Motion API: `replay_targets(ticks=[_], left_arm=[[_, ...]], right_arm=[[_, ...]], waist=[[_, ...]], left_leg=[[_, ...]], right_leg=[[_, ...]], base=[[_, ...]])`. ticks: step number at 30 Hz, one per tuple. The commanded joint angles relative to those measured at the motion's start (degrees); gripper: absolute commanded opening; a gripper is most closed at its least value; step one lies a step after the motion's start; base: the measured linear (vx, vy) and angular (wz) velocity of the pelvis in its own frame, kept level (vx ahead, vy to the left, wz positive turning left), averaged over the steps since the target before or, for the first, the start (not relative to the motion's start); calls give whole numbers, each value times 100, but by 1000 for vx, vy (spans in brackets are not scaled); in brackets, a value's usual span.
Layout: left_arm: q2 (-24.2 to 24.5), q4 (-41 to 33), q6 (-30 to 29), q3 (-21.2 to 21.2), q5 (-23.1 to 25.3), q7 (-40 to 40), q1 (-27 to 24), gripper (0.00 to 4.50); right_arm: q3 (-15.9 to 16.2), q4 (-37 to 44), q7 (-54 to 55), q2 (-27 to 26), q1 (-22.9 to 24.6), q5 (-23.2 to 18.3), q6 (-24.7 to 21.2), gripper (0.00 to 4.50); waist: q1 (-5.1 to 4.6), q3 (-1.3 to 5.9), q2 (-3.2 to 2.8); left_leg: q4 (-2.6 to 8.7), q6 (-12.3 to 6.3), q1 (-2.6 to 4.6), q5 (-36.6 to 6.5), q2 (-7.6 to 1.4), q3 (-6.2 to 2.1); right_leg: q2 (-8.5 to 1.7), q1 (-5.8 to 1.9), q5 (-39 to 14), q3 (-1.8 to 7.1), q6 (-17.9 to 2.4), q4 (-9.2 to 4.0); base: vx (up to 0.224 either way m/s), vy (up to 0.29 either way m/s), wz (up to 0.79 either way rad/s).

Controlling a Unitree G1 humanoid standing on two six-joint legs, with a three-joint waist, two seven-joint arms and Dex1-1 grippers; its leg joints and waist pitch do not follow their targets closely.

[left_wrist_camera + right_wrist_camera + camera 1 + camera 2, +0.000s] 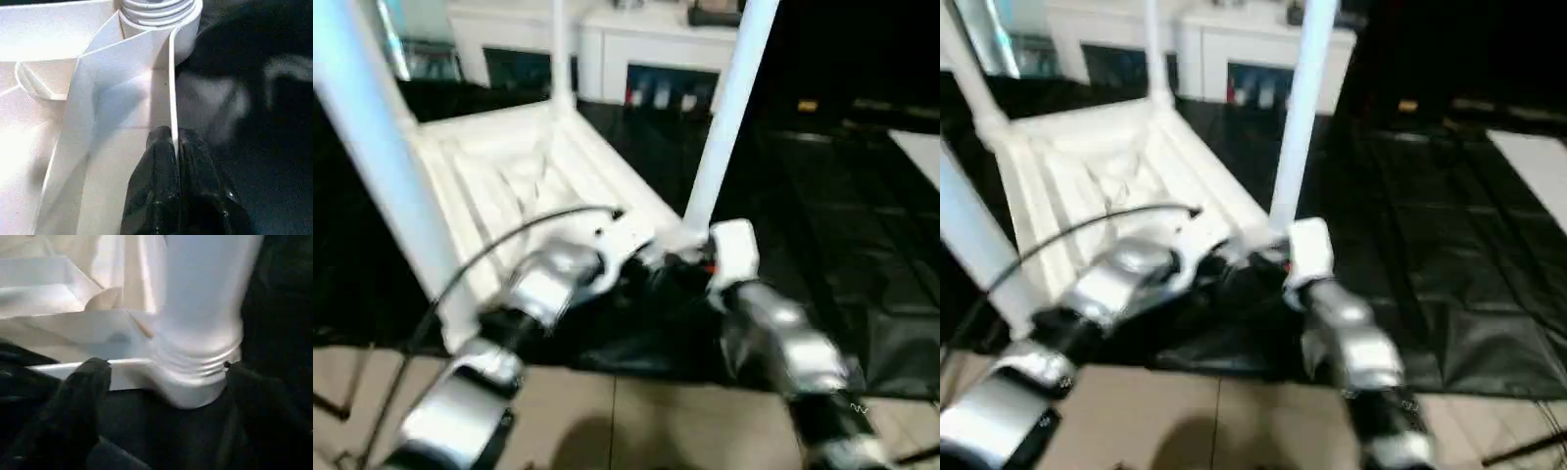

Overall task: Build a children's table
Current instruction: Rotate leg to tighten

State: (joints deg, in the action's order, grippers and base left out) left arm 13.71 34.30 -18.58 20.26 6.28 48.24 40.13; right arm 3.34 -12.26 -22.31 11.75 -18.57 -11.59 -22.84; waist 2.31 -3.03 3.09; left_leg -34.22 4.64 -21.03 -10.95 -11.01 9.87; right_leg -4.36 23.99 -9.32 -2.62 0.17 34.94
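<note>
On a black mat (822,196), the upturned tabletop (519,176) is steadied by the left gripper (172,147) clamped on its rim, while the right gripper (161,396) straddles, fingers spread, the near leg (724,117) in its socket.

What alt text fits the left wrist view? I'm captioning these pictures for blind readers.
The left gripper, its black fingers shut, pinches the thin upright rim of the upturned white tabletop. Just beyond, a ridged leg base sits in the corner socket, with black floor mat beside the rim.
</note>
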Motion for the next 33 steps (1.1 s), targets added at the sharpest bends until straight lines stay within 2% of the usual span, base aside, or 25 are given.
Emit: replay_targets(ticks=[1,2,4,6,8,14,15,18,20,21,25,33], left_arm=[[259,-574,510,263,-345,991,-274,0],[259,-574,510,263,-345,991,-274,0],[528,-916,440,301,-470,1448,-447,0],[814,-1209,387,340,-524,1866,-604,0],[944,-1346,352,374,-569,2065,-675,0],[1021,-1533,341,388,-594,2179,-745,0],[1004,-1548,315,375,-564,2154,-738,0],[985,-1540,294,366,-536,2105,-717,0],[987,-1533,292,367,-534,2095,-710,0],[992,-1551,284,363,-528,2107,-717,0],[1021,-1595,262,360,-517,2102,-749,0],[1042,-1592,245,347,-507,2096,-772,0]], right_arm=[[-41,678,-825,505,253,-348,-299,435],[-41,678,-825,505,253,-348,-299,444],[-24,1003,-1358,946,444,-529,-362,444],[157,1271,-2038,1504,644,-531,-317,444],[213,1311,-2266,1682,689,-523,-333,444],[389,1290,-2489,1644,595,-603,-441,444],[507,1173,-2467,1598,525,-483,-347,444],[618,983,-2421,1508,395,-350,-245,444],[622,855,-2362,1437,308,-299,-213,444],[603,745,-2322,1387,246,-231,-169,417],[686,663,-2401,1452,197,-160,-89,390],[765,582,-2525,1520,222,-34,16,327]], waist=[[46,348,7],[60,346,-3],[77,343,-12],[114,343,-22],[105,334,-14],[77,336,4],[75,344,32],[66,346,42],[72,346,28],[72,357,47],[77,361,53],[72,359,57]], left_leg=[[434,-279,26,-1228,-180,-26],[442,-275,38,-1223,-208,-22],[444,-227,58,-1291,-204,-8],[448,-208,67,-1305,-231,-11],[451,-208,49,-1338,-214,-4],[442,-173,30,-1328,-205,-11],[434,-177,28,-1254,-201,-12],[428,-157,24,-1191,-198,-6],[426,-157,34,-1164,-199,-4],[420,-161,36,-1104,-196,1],[408,-214,22,-943,-189,8],[404,-219,27,-1007,-191,7]], right_leg=[[-316,-329,-1687,221,-923,-482],[-319,-308,-1598,238,-964,-458],[-309,-274,-1643,228,-1030,-463],[-311,-285,-1490,233,-1078,-435],[-314,-289,-1518,233,-1104,-438],[-330,-286,-1727,232,-1060,-457],[-331,-284,-1730,228,-1055,-445],[-328,-277,-1733,227,-1044,-442],[-327,-272,-1691,232,-1047,-436],[-322,-281,-1579,229,-1079,-424],[-316,-306,-1307,231,-1137,-390],[-318,-301,-1482,229,-1089,-402]], base=[[0,0,0],[0,0,0],[0,0,0],[0,0,0],[0,0,0],[0,0,0],[0,0,0],[0,0,0],[0,0,0],[0,0,0],[0,0,0],[0,0,0]])
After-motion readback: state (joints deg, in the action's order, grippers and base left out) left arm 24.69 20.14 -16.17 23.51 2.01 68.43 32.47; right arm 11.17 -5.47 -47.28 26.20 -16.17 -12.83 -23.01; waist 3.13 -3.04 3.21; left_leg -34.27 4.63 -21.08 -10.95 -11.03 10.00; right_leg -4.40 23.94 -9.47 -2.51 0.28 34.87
